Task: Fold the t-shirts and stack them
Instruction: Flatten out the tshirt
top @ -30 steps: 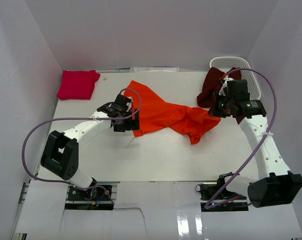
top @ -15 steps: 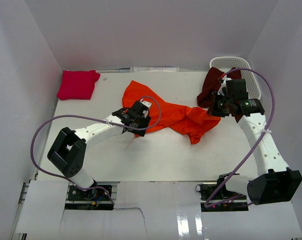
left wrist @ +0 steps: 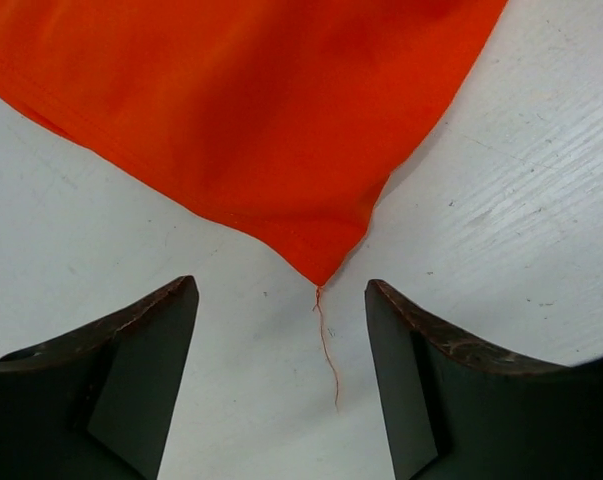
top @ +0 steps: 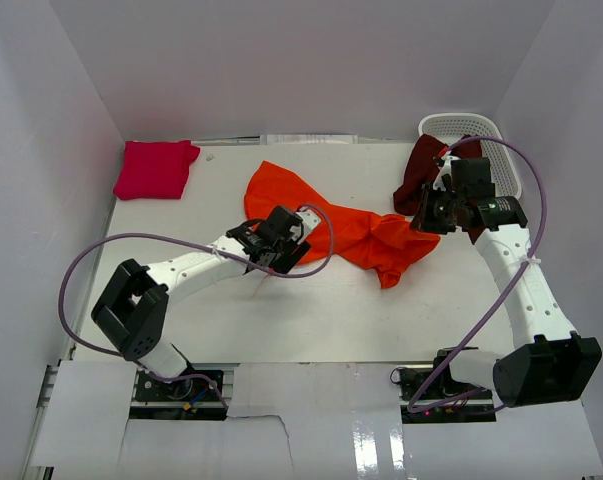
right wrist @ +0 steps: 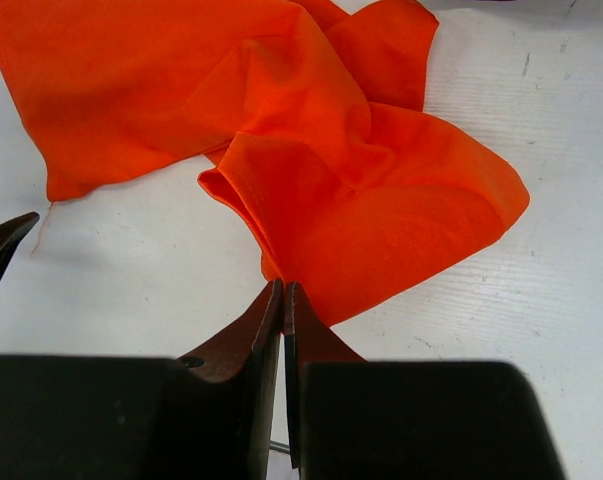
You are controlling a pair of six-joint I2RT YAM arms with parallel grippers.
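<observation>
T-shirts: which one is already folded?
The magenta-pink t-shirt, a compact square in the far-left corner. The orange t-shirt sprawls crumpled mid-table; the maroon t-shirt drapes from the basket.

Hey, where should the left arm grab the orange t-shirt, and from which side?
Take the pointed corner of the orange t-shirt, the one trailing a loose thread. It lies flat on the table, pointing into the gap between the open left fingers, so come straight in from the tip side.
</observation>
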